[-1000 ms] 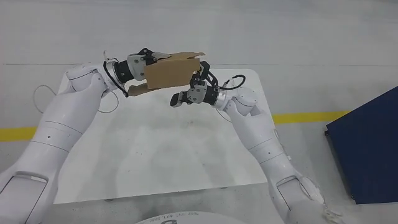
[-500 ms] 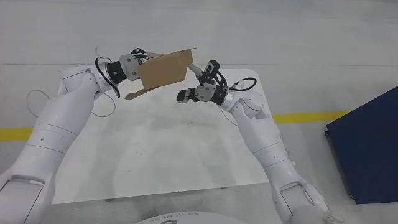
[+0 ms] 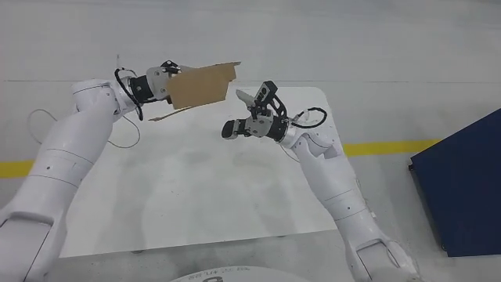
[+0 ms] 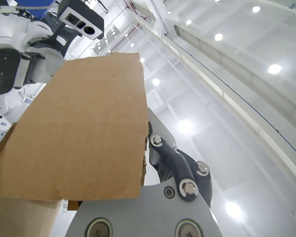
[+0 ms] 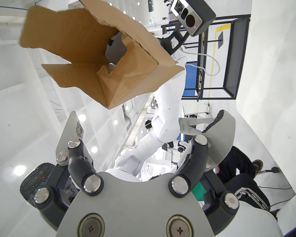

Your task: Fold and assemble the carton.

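— While the plain brown cardboard carton (image 3: 200,84) hangs in the air over the far left corner of the white counter (image 3: 196,204), how much of the job looks done?

— Less than half, by the look of it. The left claw (image 3: 164,81) is clamped on one end of the carton. From the right wrist the carton (image 5: 101,57) shows as a rough open sleeve. Its end flaps splay outward, one is creased inward, and none is tucked shut. Squaring the body, folding in the flaps at both ends and setting the carton down all seem left to do.

— And the other claw?

— The right claw (image 3: 235,113) is spread wide with nothing in it. It sits near the carton's free end but apart from it, lower and over the counter.

— What differs from a second ago?

— Then the right claw was up against the carton's free end. It has since dropped back toward the robot and come clear of the cardboard. The left claw has carried the carton a little outward, toward the counter's far left edge.
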`<action>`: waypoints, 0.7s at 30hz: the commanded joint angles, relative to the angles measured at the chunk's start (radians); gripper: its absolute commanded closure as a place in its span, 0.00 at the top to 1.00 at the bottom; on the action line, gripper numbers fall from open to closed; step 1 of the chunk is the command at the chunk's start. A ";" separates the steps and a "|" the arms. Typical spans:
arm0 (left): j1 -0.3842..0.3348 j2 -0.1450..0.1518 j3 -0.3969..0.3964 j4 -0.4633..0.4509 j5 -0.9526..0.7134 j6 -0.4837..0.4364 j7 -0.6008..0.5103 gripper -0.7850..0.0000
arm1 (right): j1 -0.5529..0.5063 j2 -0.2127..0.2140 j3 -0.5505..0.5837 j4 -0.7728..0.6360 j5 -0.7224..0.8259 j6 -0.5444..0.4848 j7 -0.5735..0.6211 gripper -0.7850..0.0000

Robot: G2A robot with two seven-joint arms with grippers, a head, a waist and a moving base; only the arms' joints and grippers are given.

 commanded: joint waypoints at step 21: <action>-0.023 -0.006 0.042 0.027 0.057 -0.039 -0.037 0.00 | 0.060 -0.007 -0.032 0.071 0.072 0.020 -0.012 1.00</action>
